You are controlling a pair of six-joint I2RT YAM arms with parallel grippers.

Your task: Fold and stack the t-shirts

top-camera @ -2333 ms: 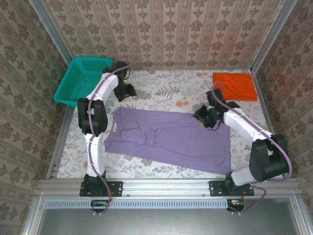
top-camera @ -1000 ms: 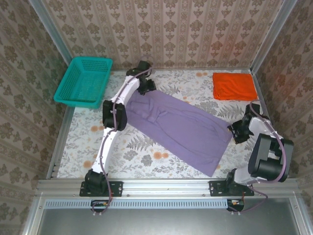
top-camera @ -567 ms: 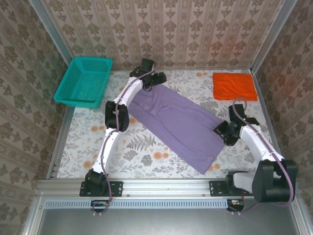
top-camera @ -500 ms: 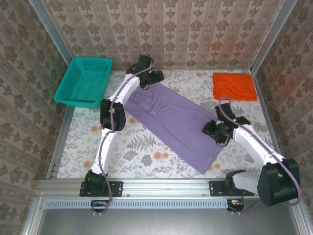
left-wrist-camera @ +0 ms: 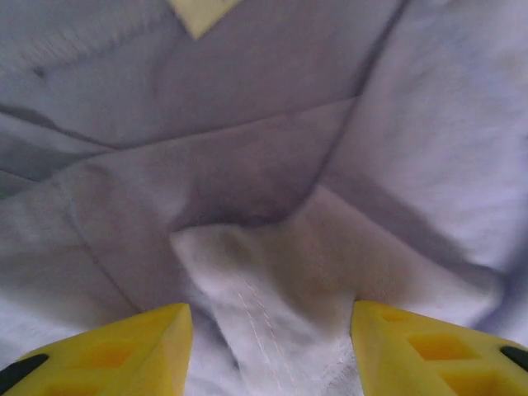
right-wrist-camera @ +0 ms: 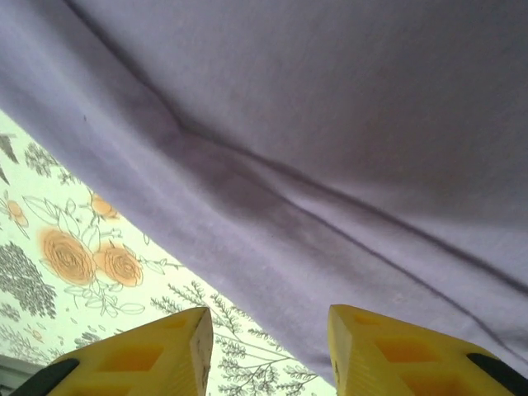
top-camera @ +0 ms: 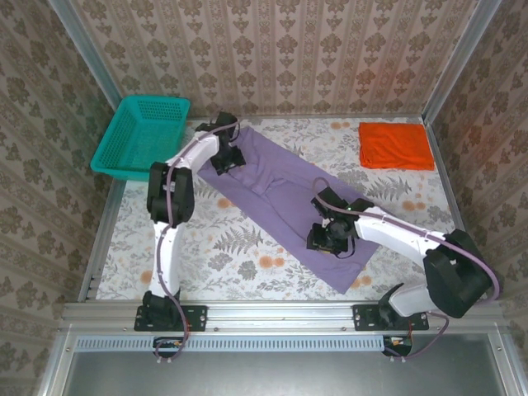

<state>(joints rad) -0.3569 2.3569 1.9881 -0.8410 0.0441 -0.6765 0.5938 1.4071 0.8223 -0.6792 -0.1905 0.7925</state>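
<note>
The big table [top-camera: 165, 247] has a cover with flowers and leaves printed on it. Papered walls stand around three sides.

The purple t-shirt [top-camera: 285, 194] is the biggest thing on the table. It lies flat in the middle, slanting from the far left to the near right. It is soft cloth with some wrinkles.

The teal basket [top-camera: 140, 136] sits at the far left corner. It is plastic with lots of little holes. It is near the top end of the purple shirt but does not touch it.

The orange t-shirt [top-camera: 394, 146] is folded into a neat rectangle at the far right corner, well apart from the purple one.

The left gripper [top-camera: 223, 157] is right over the far left end of the purple shirt. Its yellow fingers [left-wrist-camera: 124, 346] stand wide apart. A soft bump of cloth with a stitched edge lies in the gap between them. I cannot tell if the fingers touch it.

The right gripper [top-camera: 328, 239] is over the near right part of the purple shirt, by its near edge. Its yellow fingers [right-wrist-camera: 148, 355] have a smaller gap and hold nothing. In the right wrist view the shirt's edge runs slanted above that gap, with the flowery cover beside it. A long crease runs along that edge.

A small pale yellow tag [left-wrist-camera: 200, 10] peeks out at the top of the left wrist view.
</note>
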